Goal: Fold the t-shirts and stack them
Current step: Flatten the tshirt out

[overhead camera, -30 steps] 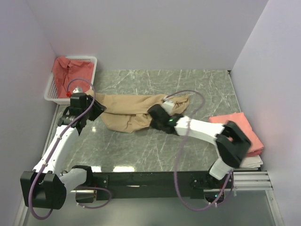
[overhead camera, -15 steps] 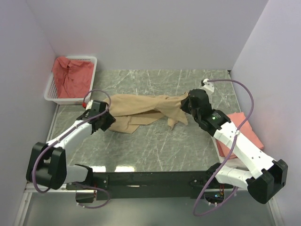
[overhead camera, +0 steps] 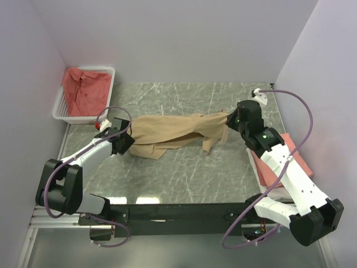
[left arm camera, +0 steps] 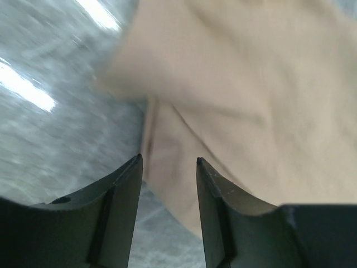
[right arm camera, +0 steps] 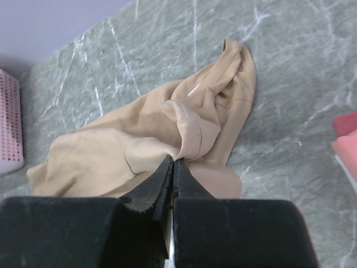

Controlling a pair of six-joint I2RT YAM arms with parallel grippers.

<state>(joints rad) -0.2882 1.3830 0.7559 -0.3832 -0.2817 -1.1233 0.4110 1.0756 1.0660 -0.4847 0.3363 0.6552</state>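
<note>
- My right pincer point(right arm camera: 172, 162) is clenched on a bunched fold of the soft tan cotton t-shirt point(right arm camera: 111, 156), at the shirt's three o'clock end
- My left pincer point(left arm camera: 169, 162) hangs parted over the nine o'clock hem, gripping nothing
- The shirt lies crumpled across the middle of the grey marble table point(overhead camera: 184, 178), between both pincers
- I judge it light, limp and quick to sag, so hem corners or shoulders are better holds than mid-cloth
- Folded pink t-shirts point(overhead camera: 295, 162) sit at four o'clock, and the white mesh basket point(overhead camera: 99, 68) at ten
</note>
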